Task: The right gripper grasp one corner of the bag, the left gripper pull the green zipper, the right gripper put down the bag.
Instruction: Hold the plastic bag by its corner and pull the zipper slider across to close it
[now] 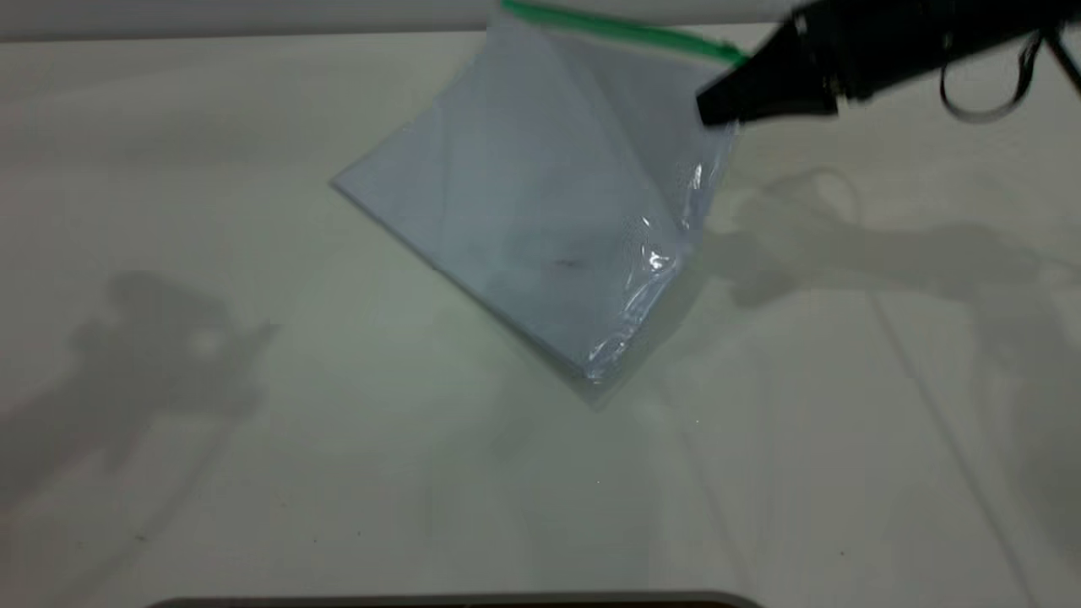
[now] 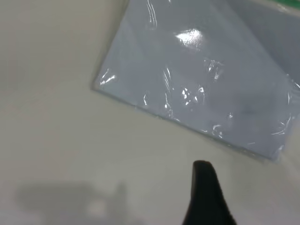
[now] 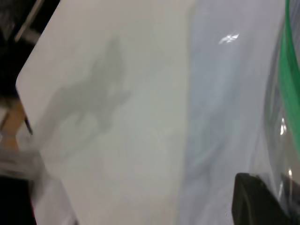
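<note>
- The bag (image 1: 540, 211) is held up at its corner (image 1: 728, 67) by the right gripper (image 1: 718, 105), jaws clamped on it; the opposite edge rests on the table (image 1: 253, 464).
- The green zipper (image 1: 625, 29) is raised.
- The left gripper's (image 2: 206, 197) jaws are open.

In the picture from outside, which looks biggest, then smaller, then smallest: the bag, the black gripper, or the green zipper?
1. The bag, by far the biggest.
2. The right gripper, though part of it runs off the picture's edge.
3. The green zipper, a thin strip, about as long as the gripper but much narrower.
</note>
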`<move>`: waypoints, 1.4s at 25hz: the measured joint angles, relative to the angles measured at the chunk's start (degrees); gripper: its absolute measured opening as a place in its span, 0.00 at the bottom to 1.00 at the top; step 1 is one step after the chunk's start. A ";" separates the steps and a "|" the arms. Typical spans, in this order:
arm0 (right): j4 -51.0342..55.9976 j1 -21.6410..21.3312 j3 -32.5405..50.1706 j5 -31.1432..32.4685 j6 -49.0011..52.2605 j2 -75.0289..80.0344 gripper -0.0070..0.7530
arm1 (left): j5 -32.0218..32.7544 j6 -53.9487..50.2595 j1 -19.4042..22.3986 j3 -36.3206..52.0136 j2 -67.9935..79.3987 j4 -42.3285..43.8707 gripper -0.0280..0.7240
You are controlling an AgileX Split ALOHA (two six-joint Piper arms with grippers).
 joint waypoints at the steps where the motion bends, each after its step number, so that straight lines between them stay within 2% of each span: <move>1: -1.17 1.16 0.00 0.12 0.18 -1.24 0.05 | 0.00 0.84 -1.00 -1.30 1.43 -0.59 0.77; 6: -7.42 7.24 0.00 0.87 2.69 -5.16 0.05 | 0.17 7.04 -6.81 -8.27 10.63 -4.21 0.77; 9: -11.59 9.04 0.06 0.16 3.69 -5.28 0.05 | 0.25 10.86 -9.99 -13.42 16.14 -6.36 0.77; 16: -12.90 8.52 0.11 -1.57 5.91 -5.28 0.05 | 3.37 17.23 -16.18 -24.25 28.83 -7.01 0.77; 22: -11.49 8.52 0.22 0.61 6.49 -5.93 0.05 | 10.41 22.37 -20.53 -33.64 37.40 -7.01 0.77; 29: -11.38 8.52 0.29 0.81 6.49 -7.26 0.05 | 14.64 25.77 -23.77 -42.62 46.50 -6.95 0.76; 35: -11.38 8.52 0.29 0.81 6.49 -7.26 0.05 | 14.60 26.13 -24.41 -42.77 46.92 -7.00 0.68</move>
